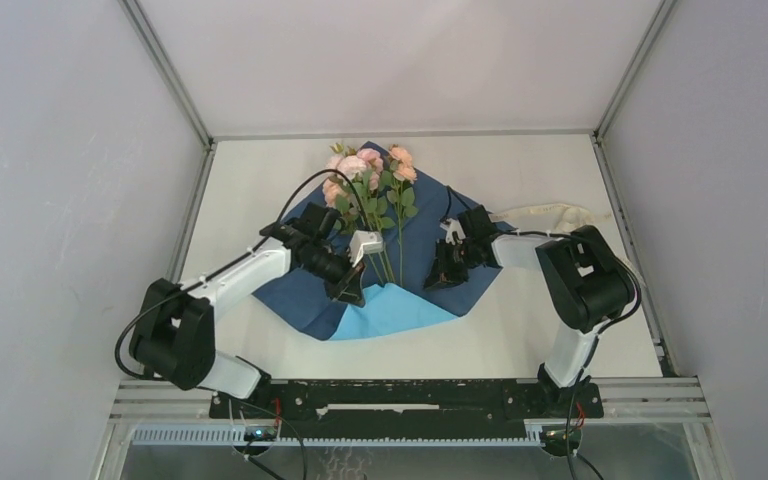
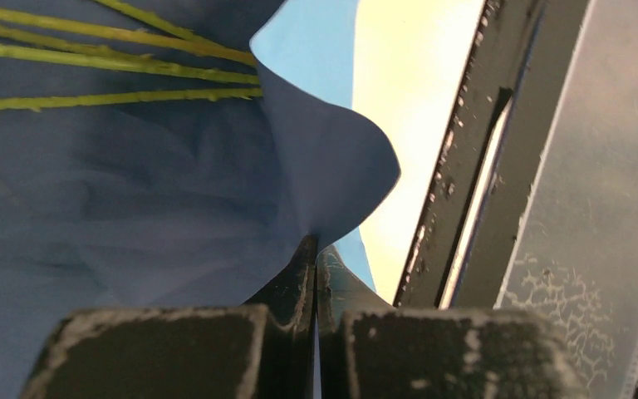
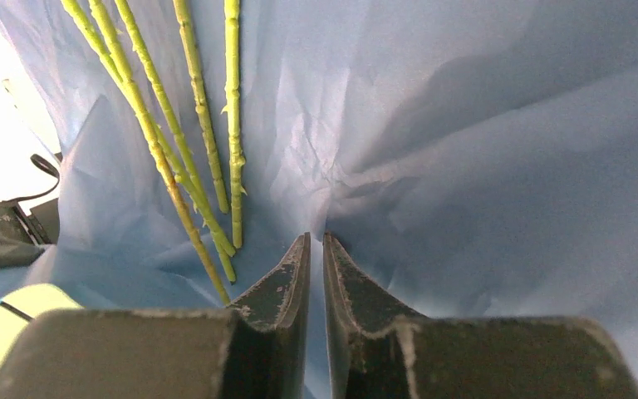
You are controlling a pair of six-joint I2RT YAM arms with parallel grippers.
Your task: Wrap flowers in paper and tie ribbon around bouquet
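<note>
Left gripper (image 2: 314, 248) on my end is clamped tight on a pinch of the paper (image 1: 295, 285) near its front corner, where the lighter underside flips up. Right gripper (image 3: 316, 241) has its jaws nearly together with a pucker of the same sheet caught at the tips, on the other side of the stems (image 3: 233, 125). The flowers (image 1: 370, 172) lie on the paper, blooms at the far end. The ribbon (image 1: 550, 213) sits on the bench (image 1: 530, 330) off to the right, beyond the right arm.
</note>
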